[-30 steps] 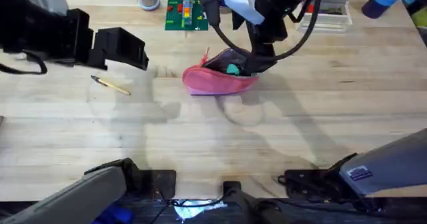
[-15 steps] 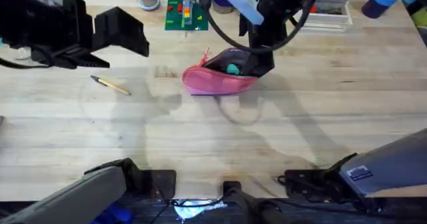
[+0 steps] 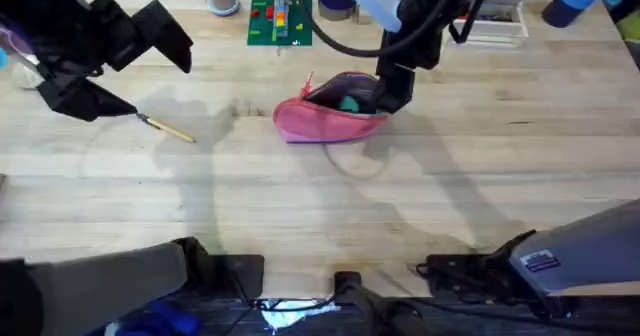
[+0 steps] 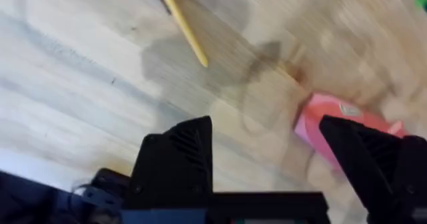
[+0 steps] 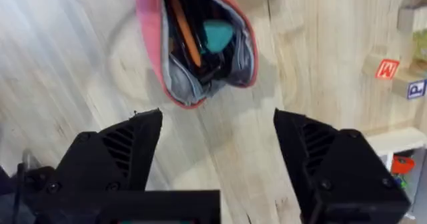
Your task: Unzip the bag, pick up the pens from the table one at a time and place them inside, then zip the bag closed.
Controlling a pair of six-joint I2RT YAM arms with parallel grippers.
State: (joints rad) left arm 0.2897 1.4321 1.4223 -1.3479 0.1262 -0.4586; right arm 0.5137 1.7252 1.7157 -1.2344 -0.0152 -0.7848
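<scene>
Left gripper hovers wide open and empty, left of the bag, high above the table near the yellowish pen; right gripper, also spread and empty, hangs at the unzipped bag's right end, orange pen inside

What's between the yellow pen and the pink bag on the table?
Bare table, overhead view: just wood grain and shadows between the yellow pen and the pink bag. The left wrist view shows the same stretch.
</scene>
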